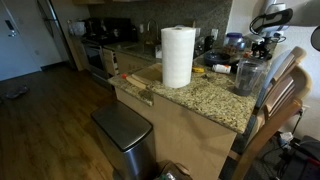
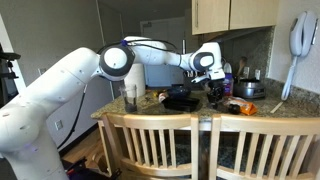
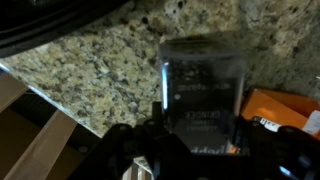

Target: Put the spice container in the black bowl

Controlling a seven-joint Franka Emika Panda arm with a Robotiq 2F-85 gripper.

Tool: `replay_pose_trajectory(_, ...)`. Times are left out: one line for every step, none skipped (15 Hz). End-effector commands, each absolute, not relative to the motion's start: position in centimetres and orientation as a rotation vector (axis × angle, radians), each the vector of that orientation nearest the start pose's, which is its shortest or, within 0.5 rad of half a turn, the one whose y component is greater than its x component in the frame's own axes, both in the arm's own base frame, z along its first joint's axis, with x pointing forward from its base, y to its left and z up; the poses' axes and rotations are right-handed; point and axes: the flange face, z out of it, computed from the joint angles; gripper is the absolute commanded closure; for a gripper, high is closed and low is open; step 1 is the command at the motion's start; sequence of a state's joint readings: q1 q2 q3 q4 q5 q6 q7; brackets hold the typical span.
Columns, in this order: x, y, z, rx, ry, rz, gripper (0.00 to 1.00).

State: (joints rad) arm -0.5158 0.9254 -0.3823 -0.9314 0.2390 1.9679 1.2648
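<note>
The spice container point(image 3: 203, 90) is a dark, clear-sided jar with a label, seen upright in the wrist view between my two fingers. My gripper point(image 3: 197, 130) is closing on its sides just above the speckled granite counter point(image 3: 90, 70). The black bowl point(image 2: 182, 98) is low and round and sits on the counter just beside the gripper point(image 2: 213, 88). Its dark rim shows at the top left of the wrist view point(image 3: 40, 25). In an exterior view the gripper point(image 1: 262, 45) hangs over the far end of the counter.
A white paper towel roll point(image 1: 177, 55) and a tall clear jar point(image 1: 248, 77) stand on the counter. The jar also shows in an exterior view point(image 2: 131, 97). An orange packet point(image 3: 285, 108) lies right beside the container. A pot point(image 2: 248, 88) stands behind. Wooden chair backs point(image 2: 160, 140) line the counter edge.
</note>
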Motion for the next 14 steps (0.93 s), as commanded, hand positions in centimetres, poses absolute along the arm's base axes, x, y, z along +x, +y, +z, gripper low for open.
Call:
replay_pose_trajectory(59.8, -52.3, 36.3, -1.625, 2.728, -0.315, 0.68)
replay_pose_trajectory(60.1, -52.1, 36.9, -1.632, 2.724, -0.355, 0.68)
replay_pose_trajectory(60.5, -52.0, 37.8, -1.632, 2.718, -0.43, 0.68)
replay_pose_trajectory(61.0, -51.9, 39.4, -1.618, 2.7, -0.556, 0.68)
replay_pose_trajectory(61.2, -51.6, 41.2, -1.603, 2.672, -0.642, 0.68)
replay_pose_trajectory(61.5, -51.3, 43.1, -1.587, 2.64, -0.741, 0.68)
replay_pose_trajectory(61.5, -50.9, 45.5, -1.564, 2.597, -0.83, 0.68)
replay_pose_trajectory(61.5, -50.5, 47.7, -1.54, 2.547, -0.917, 0.68)
replay_pose_trajectory(61.3, -50.0, 50.1, -1.53, 2.48, -0.995, 0.68)
replay_pose_trajectory(61.1, -49.5, 52.4, -1.507, 2.419, -1.073, 0.68)
replay_pose_trajectory(60.7, -48.9, 54.7, -1.482, 2.352, -1.136, 0.68)
replay_pose_trajectory(60.2, -48.2, 57.2, -1.464, 2.282, -1.189, 0.68)
replay_pose_trajectory(59.6, -47.4, 59.2, -1.481, 2.214, -1.201, 0.68)
replay_pose_trajectory(59.2, -46.4, 60.9, -1.539, 2.135, -1.174, 0.68)
